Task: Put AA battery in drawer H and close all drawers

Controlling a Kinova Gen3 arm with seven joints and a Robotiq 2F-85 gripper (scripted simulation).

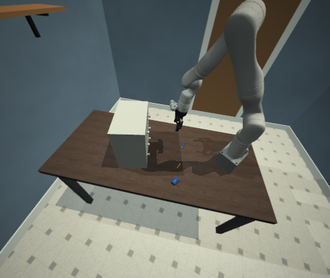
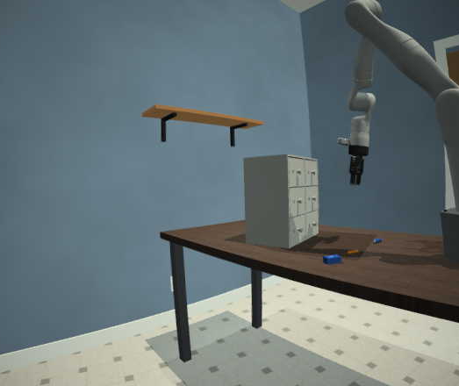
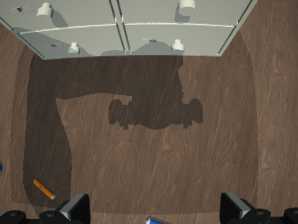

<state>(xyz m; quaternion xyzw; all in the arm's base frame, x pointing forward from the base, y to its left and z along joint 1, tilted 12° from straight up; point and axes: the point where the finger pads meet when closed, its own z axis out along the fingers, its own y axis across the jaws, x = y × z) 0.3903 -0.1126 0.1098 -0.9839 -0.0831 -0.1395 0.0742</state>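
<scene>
A blue cylinder [image 1: 182, 145] [image 2: 377, 240] [image 3: 159, 222] with a silvery end, looking like the AA battery, lies on the table in front of the chest; the wrist view cuts it off at the bottom edge. The pale small chest [image 1: 131, 153] [image 2: 266, 202] [image 3: 95, 42] stands upright. Its front has two columns and three rows of knobbed drawers, all looking pushed in. The letters are too small to read, so drawer H cannot be told. My gripper [image 1: 177, 129] [image 2: 355, 183] [image 3: 155, 209] is open and empty, pointing down, high above the table in front of the chest.
An orange stick [image 1: 178, 165] [image 2: 353, 252] [image 3: 44, 189] and a blue box [image 1: 175, 181] [image 2: 332, 260] lie on the table [image 1: 232, 196] [image 2: 218, 237], towards its long edge near the top camera. A wall shelf [image 1: 21, 9] [image 2: 204, 117] hangs behind the chest.
</scene>
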